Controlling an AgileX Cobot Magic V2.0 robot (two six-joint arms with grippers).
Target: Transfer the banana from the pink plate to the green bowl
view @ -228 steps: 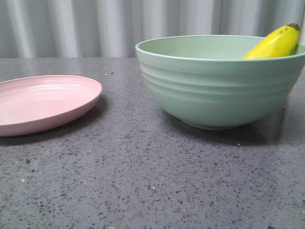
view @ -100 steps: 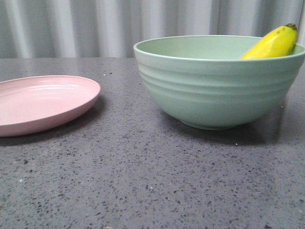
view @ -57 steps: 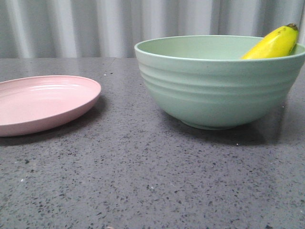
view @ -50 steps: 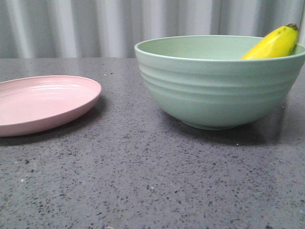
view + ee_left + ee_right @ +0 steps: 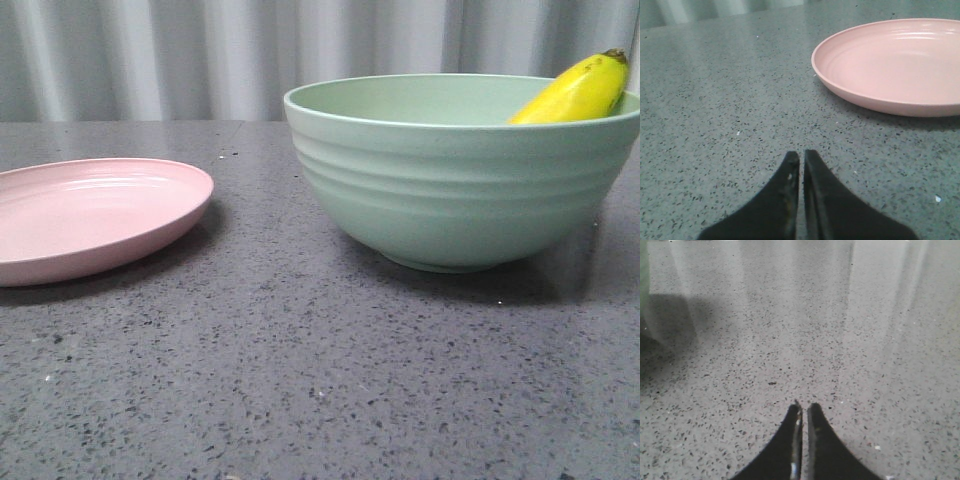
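- The front view alone shows the banana (image 5: 578, 91) and the whole green bowl (image 5: 460, 190); neither arm appears in it.
- The left wrist view shows the pink plate (image 5: 900, 105) from close by, bare inside, with its low rim resting on the speckled grey table (image 5: 715, 100).
- The right wrist view shows mostly bare table (image 5: 840, 340); a pale green edge at the side of that picture may be the bowl, but too little of it shows to be sure.
- The banana is smooth and bright yellow, with a dark greenish stem tip and a few small dark specks near it.
- It lies inside the green bowl, leaning against the wall on the robot's right, its stem end poking above the rim; its lower part is hidden by the bowl's wall.
- The bowl is deep, pale mint green, with horizontal ridges outside and a small foot. The pink plate sits apart from it on the robot's left.
- The left gripper (image 5: 801, 159) is clenched, its dark fingers nearly meeting with only a thin slit between, gripping nothing, near the plate but not touching it.
- The right gripper (image 5: 804, 410) is likewise closed and empty, low over bare table.
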